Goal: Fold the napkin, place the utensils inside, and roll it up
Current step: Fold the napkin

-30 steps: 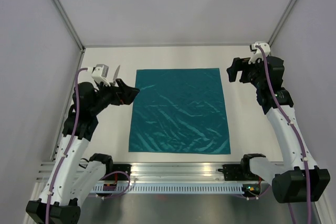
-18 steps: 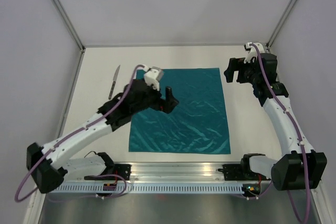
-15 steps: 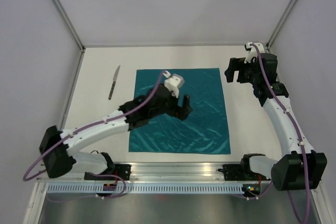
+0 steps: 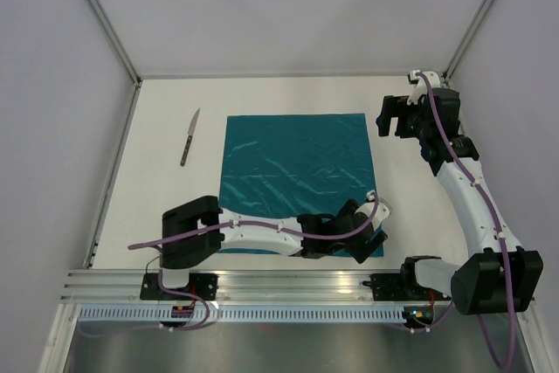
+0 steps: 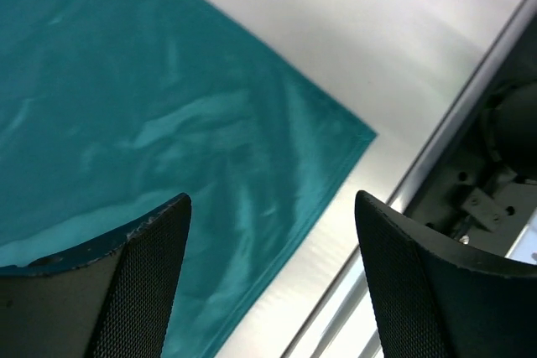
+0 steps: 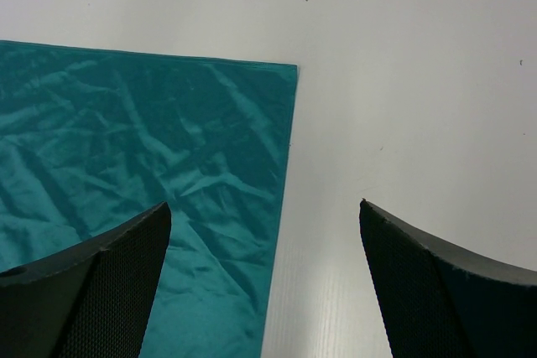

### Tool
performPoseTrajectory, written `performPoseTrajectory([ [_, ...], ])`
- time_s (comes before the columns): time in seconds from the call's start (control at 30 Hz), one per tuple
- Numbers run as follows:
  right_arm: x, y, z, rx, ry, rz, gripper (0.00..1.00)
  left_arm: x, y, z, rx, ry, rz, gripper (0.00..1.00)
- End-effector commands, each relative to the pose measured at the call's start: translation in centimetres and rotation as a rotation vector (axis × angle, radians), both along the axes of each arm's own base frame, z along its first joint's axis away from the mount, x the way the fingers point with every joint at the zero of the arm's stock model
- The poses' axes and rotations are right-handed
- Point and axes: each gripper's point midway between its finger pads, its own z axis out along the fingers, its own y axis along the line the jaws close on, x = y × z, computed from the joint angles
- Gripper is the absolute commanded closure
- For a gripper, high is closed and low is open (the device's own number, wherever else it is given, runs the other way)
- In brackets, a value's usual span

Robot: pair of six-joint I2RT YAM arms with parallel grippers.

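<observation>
At the left, near the table's (image 4: pixel 166 207) left edge and toward its far side, the knife (image 4: pixel 189 138) lies alone on the bare white surface. Its silvery blade points to the far edge and its dark handle to the near edge. It is well apart from both grippers.

The napkin (image 4: pixel 297 172) is spread flat and unfolded in the middle of the table, creased and a little shiny, with its left edge near the knife but not touching it. The left arm reaches low across the napkin's near edge, from its base at the near left toward the right.

The left gripper (image 4: pixel 369 238) is over the napkin's near right corner. In the left wrist view its jaws stand wide apart with nothing between them (only cloth and table show in the gap). The teal corner (image 5: pixel 357 132) lies just beyond the fingertips (image 5: pixel 168 224), beside the metal rail (image 5: pixel 470 157) at the table's near edge.

Further right and toward the far side, the right gripper (image 4: pixel 393 118) hovers just beside the napkin's far right corner. Its jaws are also spread wide and hold nothing. In the right wrist view the corner (image 6: pixel 289 69) lies ahead of the pads (image 6: pixel 126 266), with cloth under the left one and bare table (image 6: pixel 419 81) under the right.
</observation>
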Motion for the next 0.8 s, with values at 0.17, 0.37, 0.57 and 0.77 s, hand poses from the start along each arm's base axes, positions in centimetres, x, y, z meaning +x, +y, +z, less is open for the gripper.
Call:
performPoseTrajectory([
  [0.17, 0.8, -0.7, 1.9, -0.016, -0.047, -0.046, 0.02, -2.1, -6.2, 0.9, -0.144, -0.049, -0.091, 0.20],
  [0.37, 0.9, -0.9, 1.7, -0.018, -0.040, -0.055, 0.03, -3.0, -7.4, -0.9, -0.140, -0.044, -0.123, 0.33],
  [0.57, 0.9, -0.8, 1.4, -0.017, -0.034, -0.054, 0.03, -3.4, -7.6, -2.6, -0.129, -0.049, -0.145, 0.40],
  [0.77, 0.9, -0.9, 1.3, -0.017, -0.031, -0.054, 0.04, -4.1, -7.9, -3.8, -0.125, -0.056, -0.183, 0.45],
])
